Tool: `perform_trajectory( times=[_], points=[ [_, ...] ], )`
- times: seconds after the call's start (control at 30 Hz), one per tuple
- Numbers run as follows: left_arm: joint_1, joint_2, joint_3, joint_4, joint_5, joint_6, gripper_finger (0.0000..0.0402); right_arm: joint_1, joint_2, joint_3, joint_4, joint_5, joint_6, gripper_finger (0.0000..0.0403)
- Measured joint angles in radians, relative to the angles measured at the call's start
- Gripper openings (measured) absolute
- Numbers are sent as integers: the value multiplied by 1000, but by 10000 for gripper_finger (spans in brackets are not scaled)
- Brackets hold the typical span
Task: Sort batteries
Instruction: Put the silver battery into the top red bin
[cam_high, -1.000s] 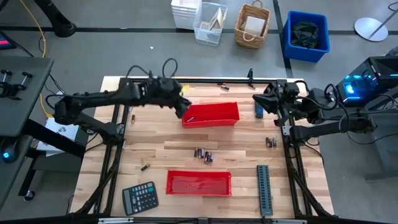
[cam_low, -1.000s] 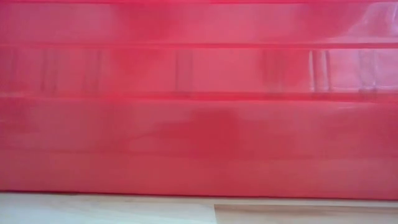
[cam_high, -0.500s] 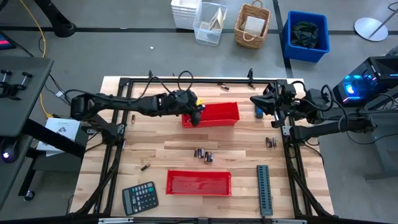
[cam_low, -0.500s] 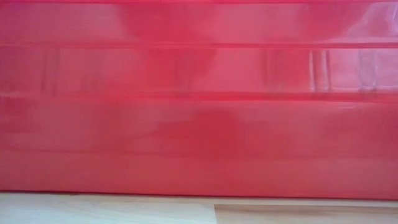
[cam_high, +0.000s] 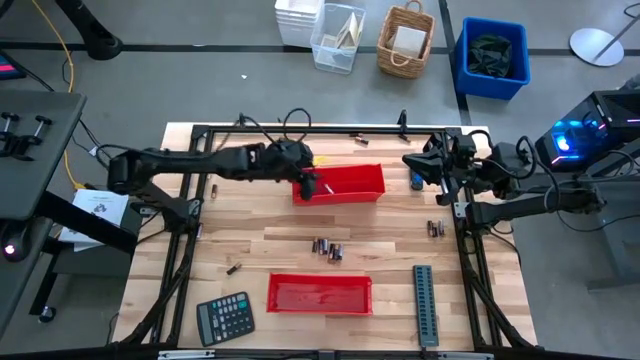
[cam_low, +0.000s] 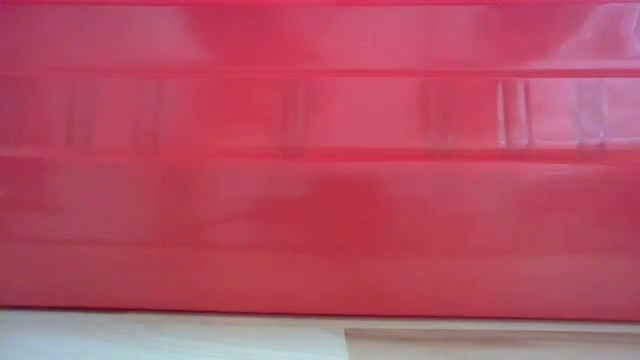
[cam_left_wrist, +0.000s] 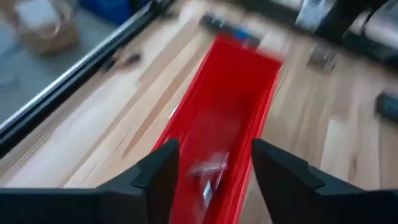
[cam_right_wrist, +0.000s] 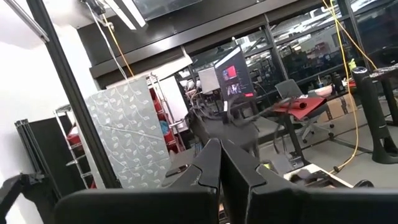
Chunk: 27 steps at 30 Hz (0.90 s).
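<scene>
My left gripper (cam_high: 311, 184) hangs open over the left end of the far red tray (cam_high: 350, 183). In the left wrist view its fingers (cam_left_wrist: 158, 171) stand apart above the tray (cam_left_wrist: 233, 93), and a blurred battery (cam_left_wrist: 208, 169) shows between and below them, inside the tray. More batteries lie loose on the wood: a cluster (cam_high: 327, 248) at mid-table, a pair (cam_high: 435, 229) at the right, and single ones (cam_high: 233, 268) (cam_high: 213, 187). My right gripper (cam_high: 412, 160) waits shut and raised at the far right, tilted upward at the room (cam_right_wrist: 221, 163).
The near red tray (cam_high: 320, 293) fills the low view with its wall (cam_low: 320, 160). A calculator (cam_high: 224, 317) sits at the near left. A long grey ridged strip (cam_high: 425, 303) lies at the near right. A black frame (cam_high: 300, 130) rims the table, and a small device (cam_high: 417, 181) lies beside the far tray.
My left gripper has gone a short way toward the table's right edge and down, rolling a little, and now stands over the far tray's left end. The left arm has stretched out straighter along the far side.
</scene>
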<state>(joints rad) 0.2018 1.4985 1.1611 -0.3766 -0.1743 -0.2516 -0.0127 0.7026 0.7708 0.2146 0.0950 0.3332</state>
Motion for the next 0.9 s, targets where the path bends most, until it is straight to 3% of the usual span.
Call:
perform_trajectory(
  times=[0.07, 0.2, 0.27, 0.37, 0.5, 0.57, 0.63, 0.73, 0.9],
  points=[
    [4, -40, 21, -201, -34, -48, 211, -1, 3, 0, 0, 8, -1, 0],
    [1, -119, -22, -625, -132, -321, 214, -1, 18, 0, 0, 28, -2, 0],
    [1, -131, -73, -805, -116, -461, 210, -1, 28, 0, 0, 33, -2, 0],
    [1, -138, -144, -963, -14, -601, 203, -1, 48, 0, 1, 35, -2, 0],
    [-34, -137, -250, -955, 161, -690, 198, -1, 72, 0, 1, 35, 0, 0],
    [-47, -137, -292, -919, 177, -674, 198, -1, 80, 0, 1, 35, -1, 0],
    [-18, -134, -304, -902, 126, -688, 198, -1, 84, 0, 2, 36, -2, 0],
    [92, -134, -276, -912, 34, -659, 197, -10, 84, 0, 20, 39, -2, 0],
    [407, -108, -228, -928, 5, -436, 197, -42, 83, 0, 56, 42, 6, 0]
  ],
)
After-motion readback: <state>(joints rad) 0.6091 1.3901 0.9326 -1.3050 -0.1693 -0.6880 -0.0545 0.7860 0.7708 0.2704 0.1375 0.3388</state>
